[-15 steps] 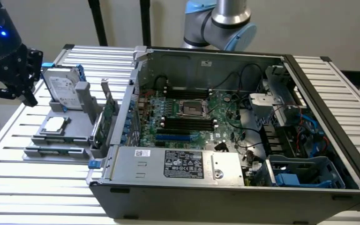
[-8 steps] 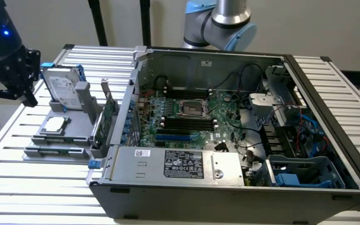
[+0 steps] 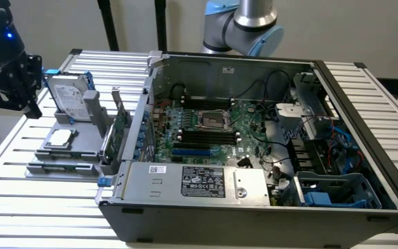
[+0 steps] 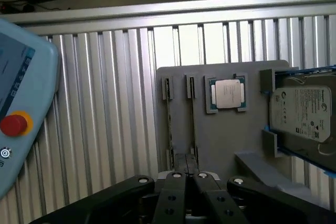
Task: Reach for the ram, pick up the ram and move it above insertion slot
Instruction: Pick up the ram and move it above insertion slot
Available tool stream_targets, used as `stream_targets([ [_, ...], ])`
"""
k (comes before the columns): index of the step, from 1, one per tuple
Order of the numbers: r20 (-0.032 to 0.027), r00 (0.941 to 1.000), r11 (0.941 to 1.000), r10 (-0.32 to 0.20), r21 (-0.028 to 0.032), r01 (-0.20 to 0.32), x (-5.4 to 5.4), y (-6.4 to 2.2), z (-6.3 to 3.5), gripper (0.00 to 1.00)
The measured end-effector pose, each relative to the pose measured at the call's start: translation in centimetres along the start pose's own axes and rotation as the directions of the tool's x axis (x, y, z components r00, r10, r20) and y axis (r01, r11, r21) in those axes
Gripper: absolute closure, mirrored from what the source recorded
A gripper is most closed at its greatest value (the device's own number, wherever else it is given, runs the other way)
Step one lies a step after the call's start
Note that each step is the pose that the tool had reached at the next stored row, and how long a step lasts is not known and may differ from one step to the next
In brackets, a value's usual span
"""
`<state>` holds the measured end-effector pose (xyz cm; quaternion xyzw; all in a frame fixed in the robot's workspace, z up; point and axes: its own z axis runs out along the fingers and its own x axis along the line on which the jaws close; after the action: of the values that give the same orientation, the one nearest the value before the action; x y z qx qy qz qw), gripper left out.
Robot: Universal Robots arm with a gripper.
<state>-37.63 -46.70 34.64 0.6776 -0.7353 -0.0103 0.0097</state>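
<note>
As it stands edgewise, the ram (image 4: 192, 124) parallels slats (image 4: 105, 108).

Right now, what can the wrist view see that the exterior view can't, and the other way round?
Wrist view's extras: a light blue control pendant with a red button.
Exterior view's extras: the open computer case, its green motherboard with the black insertion slots, and the robot's arm.
Both share: the silver hard drive, the square processor chip and the grey holder they sit in, on the slatted table.
</note>
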Motion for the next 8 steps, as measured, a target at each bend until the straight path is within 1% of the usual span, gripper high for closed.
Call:
stream_targets([
  [2, 0.0, 1.0, 1.0, 0.0, 0.0001, 0.0, 0.0, 0.0, 0.0, 0.89],
  [3, 0.0001, 1.0, 1.0, 0.0, 0.0, 0.0, 0.0, 0.0, 0.0, 0.88],
  [4, 0.0, 1.0, 1.0, 0.0, 0.0, 0.0, 0.0, 0.0, 0.0, 0.82],
  [5, 0.0, 1.0, 1.0, 0.0, 0.0, 0.0, 0.0, 0.0, 0.0, 0.82],
  [7, -0.0001, 1.0, 1.0, 0.0, -0.0001, 0.0, 0.0, 0.0, 0.01, 0.7],
  [8, 0.0001, 1.0, 1.0, 0.0, 0.0001, 0.0, 0.0, 0.0, 0.07, 0.7],
])
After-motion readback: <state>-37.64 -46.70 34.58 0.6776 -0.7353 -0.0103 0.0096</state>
